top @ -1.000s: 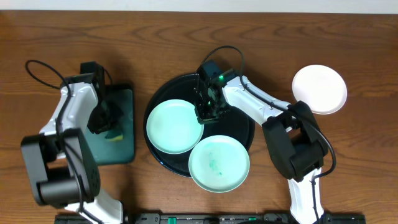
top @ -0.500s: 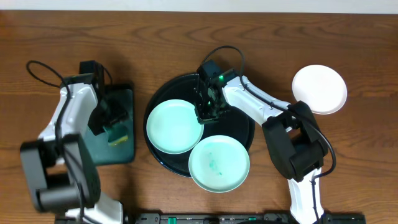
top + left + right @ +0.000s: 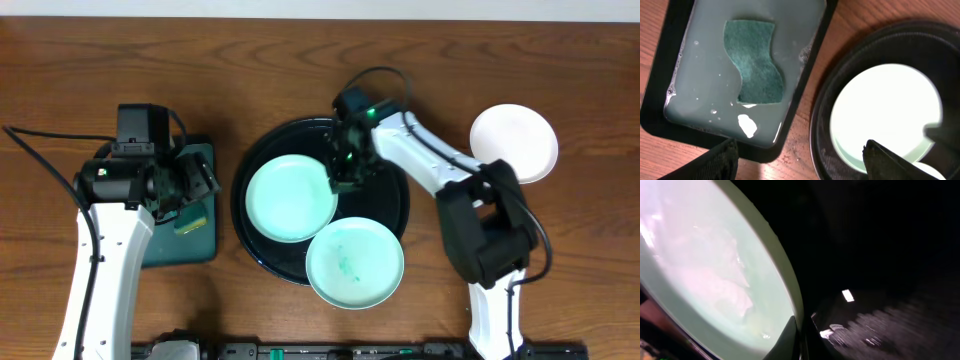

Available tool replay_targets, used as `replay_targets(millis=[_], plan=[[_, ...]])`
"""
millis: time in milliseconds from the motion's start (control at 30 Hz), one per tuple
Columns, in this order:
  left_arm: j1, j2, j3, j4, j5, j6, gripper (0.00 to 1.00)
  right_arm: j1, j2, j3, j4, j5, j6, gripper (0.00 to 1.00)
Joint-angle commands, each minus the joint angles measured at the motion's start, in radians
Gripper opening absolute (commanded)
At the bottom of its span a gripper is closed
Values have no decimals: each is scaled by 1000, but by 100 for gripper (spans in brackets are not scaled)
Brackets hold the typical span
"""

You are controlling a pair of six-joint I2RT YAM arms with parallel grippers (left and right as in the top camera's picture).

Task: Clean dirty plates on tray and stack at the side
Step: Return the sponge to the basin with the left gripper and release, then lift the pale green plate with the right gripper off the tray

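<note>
Sponge [image 3: 755,60] in rectangular tray [image 3: 700,100], left of round black tray [image 3: 385,200]; left gripper [image 3: 196,183] above, jaws wide, empty. On black tray: clean mint plate [image 3: 285,200], rim pinched by right gripper [image 3: 343,180]; smeared mint plate [image 3: 355,262] overhangs near rim. White plate [image 3: 513,143] off-tray, right.

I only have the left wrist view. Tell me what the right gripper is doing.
Observer: The right gripper is shut on the right rim of the rear mint plate.
Operator: Report any other plates.
Observer: A smeared plate sits at the front of the tray, overhanging its rim.
Operator: Go on.
Observer: A white plate lies on the table, right of the tray.
</note>
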Motion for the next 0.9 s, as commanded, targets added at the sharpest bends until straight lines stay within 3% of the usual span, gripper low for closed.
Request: replay_targets(millis=[0,333,467,633,867], plan=[[-18,-2,0,-11,-2,10,80,-69,-105,47,-31,-65,-29,2],[-21,-2,0,-10,-2,9,80,-215,-183,47,-151,-480,-148,2],[-21,-2,0,-10,-1,9,80,-228,-183,47,-129,-529,-264,2],[-21,-2,0,-13,-1,9,80,-219,-186,47,-4,-390,-277,2],[-21,-2,0,-14,-1,9,81,-190,-228,47,27,58,-283,2]])
